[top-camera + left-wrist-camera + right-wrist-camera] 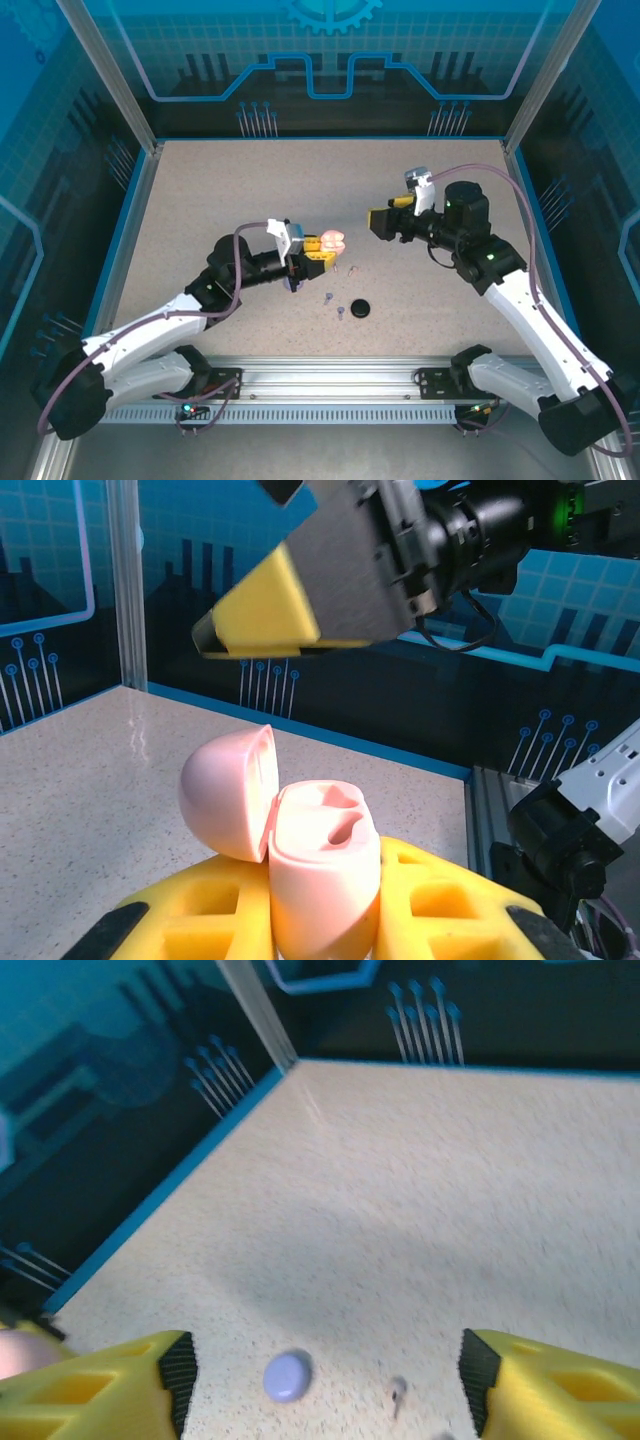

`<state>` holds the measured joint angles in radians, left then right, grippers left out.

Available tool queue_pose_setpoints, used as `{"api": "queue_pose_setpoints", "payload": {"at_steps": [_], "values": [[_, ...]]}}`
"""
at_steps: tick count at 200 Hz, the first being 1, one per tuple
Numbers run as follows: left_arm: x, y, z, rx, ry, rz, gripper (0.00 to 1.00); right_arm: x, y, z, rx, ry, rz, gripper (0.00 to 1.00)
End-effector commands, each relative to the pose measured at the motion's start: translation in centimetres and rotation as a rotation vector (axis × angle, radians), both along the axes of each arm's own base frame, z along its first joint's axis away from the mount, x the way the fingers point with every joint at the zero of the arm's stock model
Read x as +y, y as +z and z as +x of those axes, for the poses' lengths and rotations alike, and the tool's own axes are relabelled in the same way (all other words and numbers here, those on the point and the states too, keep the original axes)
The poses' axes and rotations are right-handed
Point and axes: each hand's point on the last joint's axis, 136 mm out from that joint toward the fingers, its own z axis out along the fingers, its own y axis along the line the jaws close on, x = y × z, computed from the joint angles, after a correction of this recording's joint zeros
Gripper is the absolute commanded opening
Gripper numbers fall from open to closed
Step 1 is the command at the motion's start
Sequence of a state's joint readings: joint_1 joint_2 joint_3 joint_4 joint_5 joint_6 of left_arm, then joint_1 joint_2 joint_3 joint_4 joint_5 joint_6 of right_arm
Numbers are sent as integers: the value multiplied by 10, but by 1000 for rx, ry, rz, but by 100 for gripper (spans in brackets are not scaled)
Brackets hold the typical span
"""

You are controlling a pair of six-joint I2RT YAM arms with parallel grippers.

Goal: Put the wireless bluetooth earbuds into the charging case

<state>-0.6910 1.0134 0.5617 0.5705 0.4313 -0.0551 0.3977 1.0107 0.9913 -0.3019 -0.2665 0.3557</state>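
My left gripper (318, 255) is shut on an open pink charging case (331, 243), held above the table. In the left wrist view the case (325, 855) stands upright between the yellow fingers (200, 920). Its lid (228, 792) is swung left and both sockets are empty. My right gripper (378, 222) hovers open just right of the case, and its finger (270, 605) shows above the case. Tiny earbuds lie on the table below: two pinkish (352, 268) and two lilac (328, 297) (341, 312). One small earbud (398, 1390) lies between the right fingers' tips, on the table below.
A shut black round case (360, 309) lies right of the lilac earbuds. A lilac round case (288, 1376) lies on the table, partly under the left gripper (292, 284). Blue-edged walls ring the speckled table (220, 200); a metal rail (330, 375) runs along the near edge.
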Motion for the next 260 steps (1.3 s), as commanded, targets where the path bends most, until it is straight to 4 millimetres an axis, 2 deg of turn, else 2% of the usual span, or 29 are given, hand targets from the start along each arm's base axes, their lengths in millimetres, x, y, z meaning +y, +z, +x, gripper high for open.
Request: {"api": "queue_pose_setpoints", "payload": {"at_steps": [1, 30, 50, 94, 115, 159, 204, 260], "values": [[7, 6, -4, -51, 30, 1, 4, -21, -59, 7, 250, -148, -90, 65], [13, 11, -8, -69, 43, 2, 4, -15, -116, 9, 469, -161, -156, 58], [16, 13, -9, -77, 53, -1, 4, -9, -149, 9, 615, -167, -223, 55], [21, 13, -11, -71, 70, 0, 4, 19, -198, 11, 791, -129, -412, 52], [23, 13, -12, -71, 76, 0, 4, 31, -217, 13, 819, -111, -504, 50], [28, 13, -14, -70, 89, 9, 4, 37, -242, 21, 844, -130, -569, 48], [31, 12, -17, -71, 94, 13, 4, 42, -266, 19, 897, -111, -584, 46], [31, 12, -16, -67, 96, 12, 5, 44, -278, 20, 913, -113, -615, 41]]}}
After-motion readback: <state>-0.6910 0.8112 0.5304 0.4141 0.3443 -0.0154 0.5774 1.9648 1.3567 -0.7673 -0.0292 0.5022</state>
